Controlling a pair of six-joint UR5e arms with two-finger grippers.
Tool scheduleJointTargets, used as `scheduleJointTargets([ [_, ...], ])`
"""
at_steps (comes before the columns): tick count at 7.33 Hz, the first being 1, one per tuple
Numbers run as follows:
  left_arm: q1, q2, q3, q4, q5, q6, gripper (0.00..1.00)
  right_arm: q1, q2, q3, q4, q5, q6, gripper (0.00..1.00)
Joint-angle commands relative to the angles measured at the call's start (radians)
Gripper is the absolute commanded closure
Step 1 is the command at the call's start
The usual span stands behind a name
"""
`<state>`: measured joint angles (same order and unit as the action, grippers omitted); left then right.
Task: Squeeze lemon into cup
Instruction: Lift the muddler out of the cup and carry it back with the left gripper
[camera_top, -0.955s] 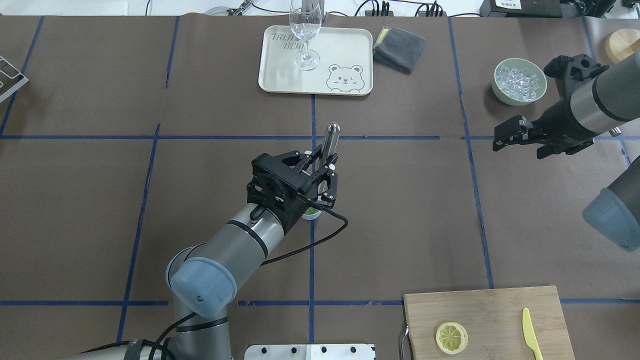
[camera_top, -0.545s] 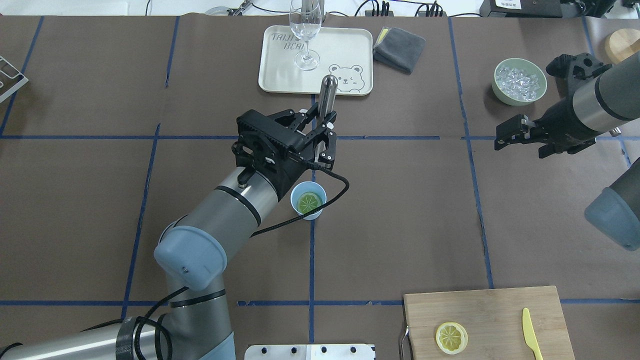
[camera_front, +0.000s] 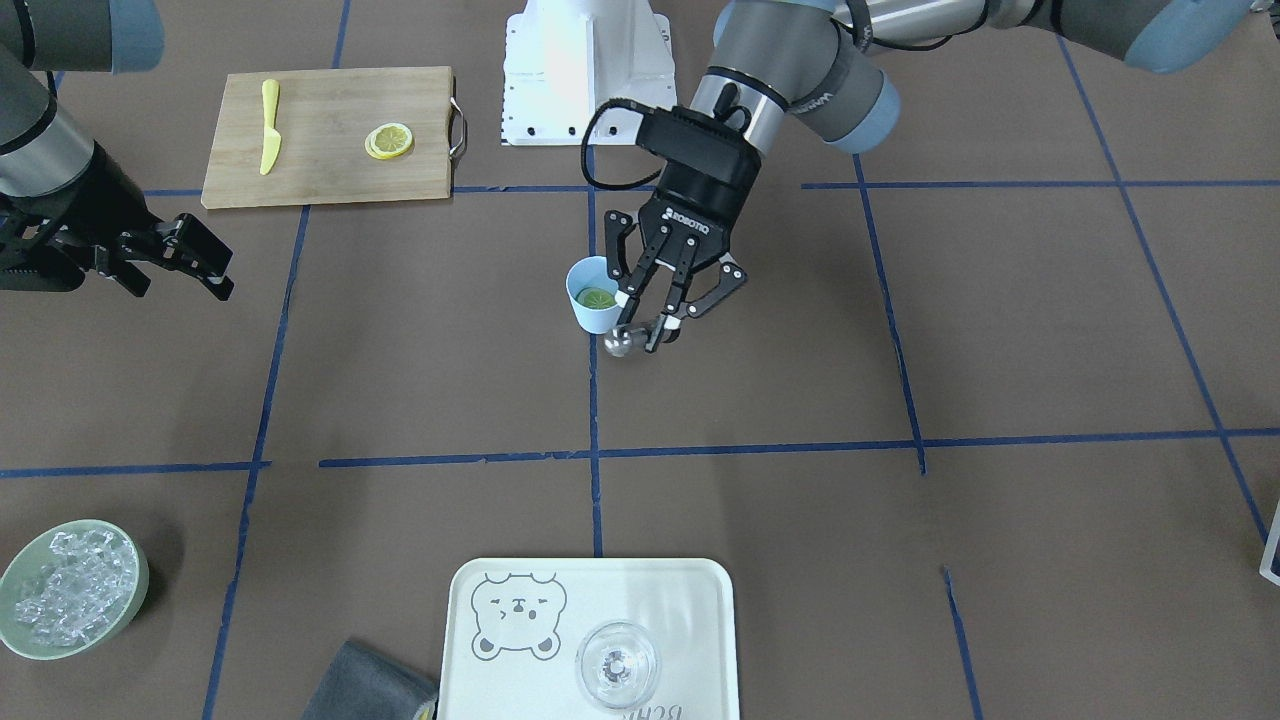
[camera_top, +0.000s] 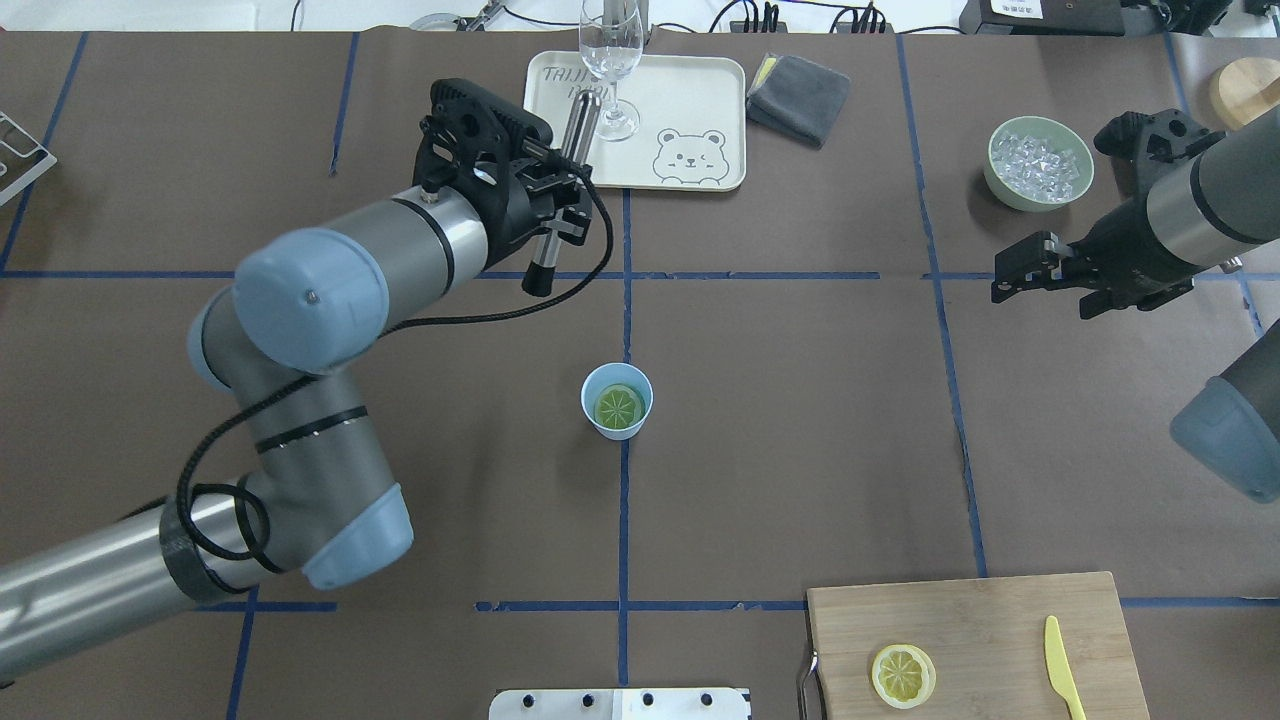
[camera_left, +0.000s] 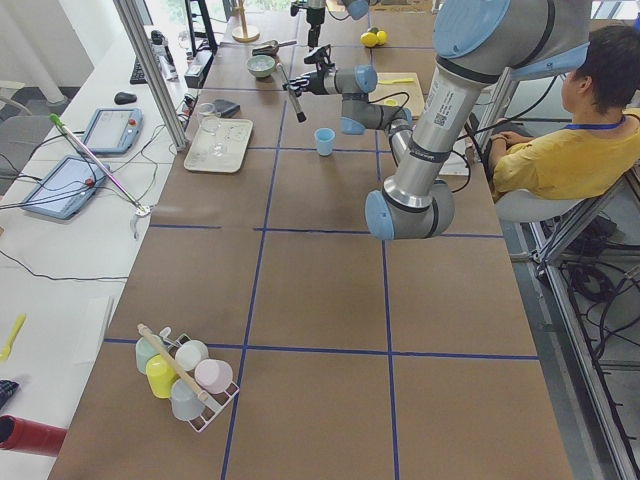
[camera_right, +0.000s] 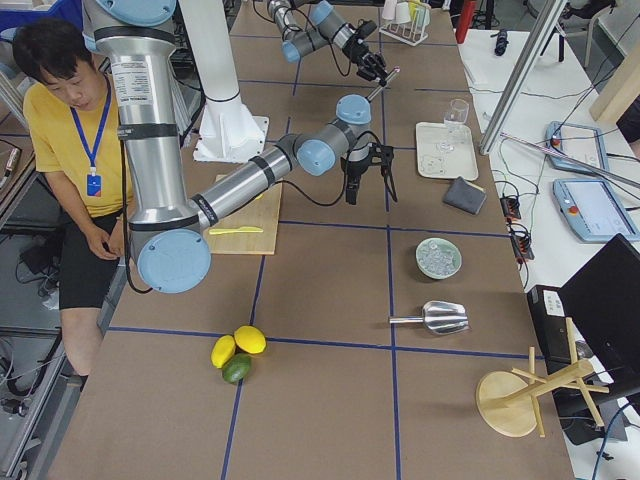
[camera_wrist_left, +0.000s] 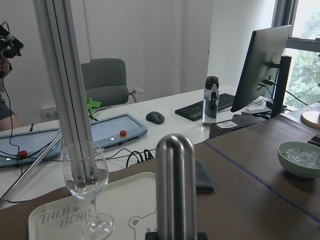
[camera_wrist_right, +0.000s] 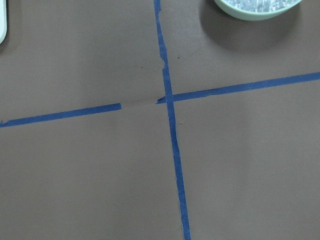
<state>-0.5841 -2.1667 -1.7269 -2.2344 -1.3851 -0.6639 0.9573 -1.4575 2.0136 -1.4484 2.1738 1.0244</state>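
We have swung the left gripper (camera_top: 560, 212), pinched on the pestle (camera_top: 578, 125), away from the cup (camera_top: 590, 392) toward the tray (camera_top: 736, 120). The lemon (camera_top: 618, 406) lies flat inside the cup, so we judge pressing done. The right gripper (camera_top: 1012, 272) hangs spread and empty.

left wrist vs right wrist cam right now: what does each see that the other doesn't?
Left wrist only: a metal rod upright at centre frame, a glass standing on the tray, a grey cloth, and a monitor on the desk behind.
Right wrist only: a straight-down look at a blue tape cross. A pale sliver at its left edge is too small to identify.
Both: the ice bowl, cut off at the top edge in the right wrist, and the brown table.
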Motion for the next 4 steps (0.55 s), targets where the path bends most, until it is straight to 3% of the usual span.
scheduleJointTargets([
  [1,-0.112,0.051,-0.013,0.292,-0.298,-0.005,1.0,0.0,-0.001,-0.004,-0.001,0.0,-0.001,0.0],
  [3,-0.178,0.143,-0.011,0.369,-0.496,-0.006,1.0,0.006,-0.029,-0.006,0.0,0.0,-0.013,0.0],
  [4,-0.268,0.21,-0.011,0.392,-0.641,-0.005,1.0,0.039,-0.038,-0.013,-0.001,0.003,-0.068,0.0],
])
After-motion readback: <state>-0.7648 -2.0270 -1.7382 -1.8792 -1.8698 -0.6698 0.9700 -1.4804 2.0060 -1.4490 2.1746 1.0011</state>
